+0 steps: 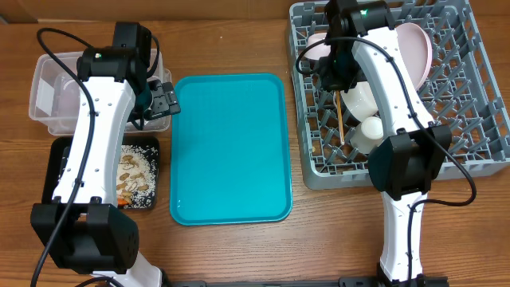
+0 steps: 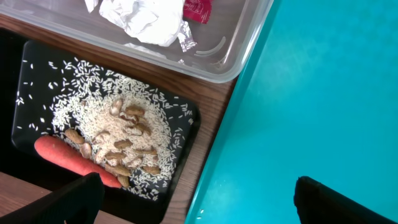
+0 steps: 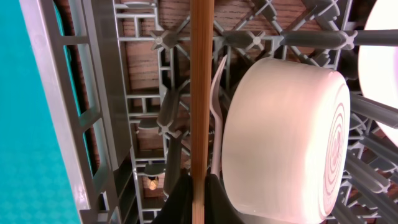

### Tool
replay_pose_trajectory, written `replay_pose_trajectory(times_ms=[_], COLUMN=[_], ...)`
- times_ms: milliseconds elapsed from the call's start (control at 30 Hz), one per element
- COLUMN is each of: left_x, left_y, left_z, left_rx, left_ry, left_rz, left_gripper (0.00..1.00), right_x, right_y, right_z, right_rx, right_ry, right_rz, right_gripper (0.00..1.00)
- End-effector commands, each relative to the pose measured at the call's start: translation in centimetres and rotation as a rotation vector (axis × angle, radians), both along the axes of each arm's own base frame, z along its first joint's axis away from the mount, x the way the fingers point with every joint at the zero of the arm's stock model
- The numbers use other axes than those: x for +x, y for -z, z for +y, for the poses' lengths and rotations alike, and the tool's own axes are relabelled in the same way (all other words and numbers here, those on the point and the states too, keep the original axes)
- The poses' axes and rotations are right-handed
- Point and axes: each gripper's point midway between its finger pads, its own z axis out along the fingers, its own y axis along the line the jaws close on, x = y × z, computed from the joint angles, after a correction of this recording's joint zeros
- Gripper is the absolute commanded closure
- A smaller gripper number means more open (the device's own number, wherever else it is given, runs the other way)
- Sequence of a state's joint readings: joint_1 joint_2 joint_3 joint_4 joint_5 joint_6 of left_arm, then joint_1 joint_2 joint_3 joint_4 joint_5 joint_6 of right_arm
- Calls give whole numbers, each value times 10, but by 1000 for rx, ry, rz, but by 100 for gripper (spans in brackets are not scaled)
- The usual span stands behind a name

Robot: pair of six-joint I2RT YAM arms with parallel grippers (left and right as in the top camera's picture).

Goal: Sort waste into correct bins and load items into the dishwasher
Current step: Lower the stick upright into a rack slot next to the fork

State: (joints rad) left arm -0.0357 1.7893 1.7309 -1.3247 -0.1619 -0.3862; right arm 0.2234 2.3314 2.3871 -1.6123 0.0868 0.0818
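Observation:
My right gripper [image 3: 199,193] is shut on the wooden chopsticks [image 3: 199,93], held over the grey dish rack [image 1: 478,151]; they also show in the overhead view [image 1: 340,115]. A white bowl [image 3: 283,137] lies on its side beside them, with a white fork [image 3: 217,112] between. The rack also holds a plate [image 1: 418,48], a bowl [image 1: 360,97] and a small cup [image 1: 369,131]. My left gripper [image 2: 199,199] is open and empty over the teal tray's left edge. The clear tub [image 2: 224,59] holds the napkin [image 2: 146,18] and red wrapper [image 2: 198,9]. The black tray [image 2: 186,155] holds rice scraps [image 2: 118,130] and a carrot [image 2: 62,155].
The teal tray [image 1: 231,151] lies between the bins and the rack, bare except for a few rice grains [image 2: 200,214] near its left edge. Bare wooden table [image 1: 239,255] lies in front. The left arm reaches over the black tray [image 1: 60,159].

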Motion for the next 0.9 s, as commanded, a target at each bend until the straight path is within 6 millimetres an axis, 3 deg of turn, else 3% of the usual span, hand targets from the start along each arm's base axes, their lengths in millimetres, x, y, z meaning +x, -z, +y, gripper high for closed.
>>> replay_pose_trajectory(times_ms=[0,500,867], left_x=[2,2,2], left_y=[-18,-18,-18], left_z=[2,2,2], left_rx=[9,9,9], left_ry=[-13,-13,-13], left_rz=[-55,-54,-54], left_gripper=[0,0,0], right_x=[0,-1,-1], right_y=[-12,-10,4], right_z=[-2,-2,-2], right_rx=[-3,-4,-7], right_ry=[-3,5,9], right_rz=[-32,-25,-10], right_gripper=[96,96,96])
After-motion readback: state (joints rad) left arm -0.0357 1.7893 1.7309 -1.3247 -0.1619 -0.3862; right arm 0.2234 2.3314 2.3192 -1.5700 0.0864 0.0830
